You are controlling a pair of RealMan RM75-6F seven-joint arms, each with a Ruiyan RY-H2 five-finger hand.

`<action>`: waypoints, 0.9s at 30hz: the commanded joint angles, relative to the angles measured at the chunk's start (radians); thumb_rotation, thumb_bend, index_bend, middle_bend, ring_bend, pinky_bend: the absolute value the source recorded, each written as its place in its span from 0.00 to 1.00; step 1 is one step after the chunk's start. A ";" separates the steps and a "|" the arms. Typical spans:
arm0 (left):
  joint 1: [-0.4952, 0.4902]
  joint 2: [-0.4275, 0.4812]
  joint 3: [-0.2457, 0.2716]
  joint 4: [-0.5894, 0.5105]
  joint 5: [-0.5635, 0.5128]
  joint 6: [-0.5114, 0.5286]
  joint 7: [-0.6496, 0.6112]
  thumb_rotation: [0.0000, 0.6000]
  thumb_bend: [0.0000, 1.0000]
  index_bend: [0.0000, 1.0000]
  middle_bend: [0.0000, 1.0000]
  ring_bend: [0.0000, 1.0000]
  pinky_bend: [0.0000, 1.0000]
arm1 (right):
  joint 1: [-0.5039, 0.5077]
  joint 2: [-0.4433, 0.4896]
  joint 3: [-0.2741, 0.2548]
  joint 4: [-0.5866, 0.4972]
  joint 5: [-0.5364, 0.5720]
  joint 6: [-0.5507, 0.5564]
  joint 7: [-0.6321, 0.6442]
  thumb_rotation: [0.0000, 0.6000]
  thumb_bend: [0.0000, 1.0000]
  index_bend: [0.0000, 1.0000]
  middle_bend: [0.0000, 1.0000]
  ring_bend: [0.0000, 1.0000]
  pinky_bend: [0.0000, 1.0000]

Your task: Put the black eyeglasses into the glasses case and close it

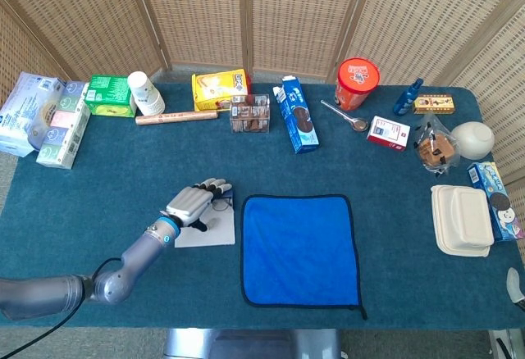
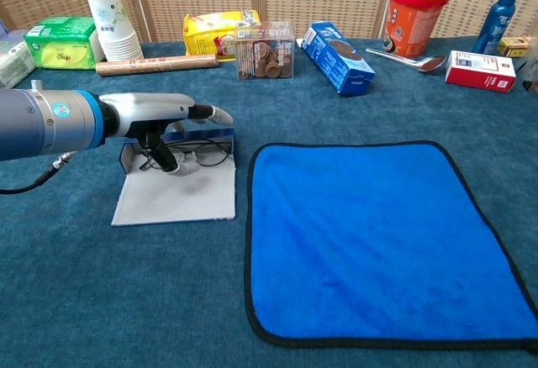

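The black eyeglasses (image 2: 207,157) lie in the open glasses case (image 2: 178,197), a grey flap with a low blue back wall, left of the blue cloth. My left hand (image 2: 165,113) hovers flat over the case with its fingers stretched out toward the cloth. Its dark thumb reaches down and touches the glasses' left end. In the head view the left hand (image 1: 196,202) covers the upper left part of the case (image 1: 209,233), and only a bit of the glasses (image 1: 221,206) peeks out. A grey sliver at the right edge may be my right hand (image 1: 516,284); how its fingers lie is hidden.
A blue cloth (image 1: 299,248) lies flat just right of the case. Boxes, a paper cup stack (image 1: 145,92), a rolled tube (image 1: 175,117), a red tub (image 1: 358,82) and a spoon (image 1: 344,115) line the far edge. White containers (image 1: 463,219) stand at the right.
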 commanded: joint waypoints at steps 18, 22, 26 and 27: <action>0.042 0.093 0.062 -0.120 0.212 -0.054 -0.193 0.96 0.41 0.04 0.05 0.00 0.17 | -0.006 0.002 -0.007 -0.021 -0.024 0.021 -0.019 0.57 0.38 0.07 0.12 0.00 0.16; 0.050 0.105 0.070 -0.143 0.257 -0.055 -0.224 0.97 0.42 0.04 0.05 0.00 0.17 | -0.008 0.003 -0.008 -0.026 -0.028 0.025 -0.026 0.57 0.38 0.07 0.12 0.00 0.16; 0.059 0.123 0.087 -0.167 0.286 -0.060 -0.250 0.96 0.41 0.03 0.05 0.00 0.17 | -0.012 0.007 -0.009 -0.031 -0.033 0.032 -0.028 0.57 0.38 0.07 0.12 0.00 0.16; 0.061 0.127 0.091 -0.172 0.289 -0.061 -0.257 0.96 0.41 0.03 0.05 0.00 0.17 | -0.012 0.007 -0.009 -0.032 -0.034 0.033 -0.029 0.57 0.38 0.07 0.12 0.00 0.16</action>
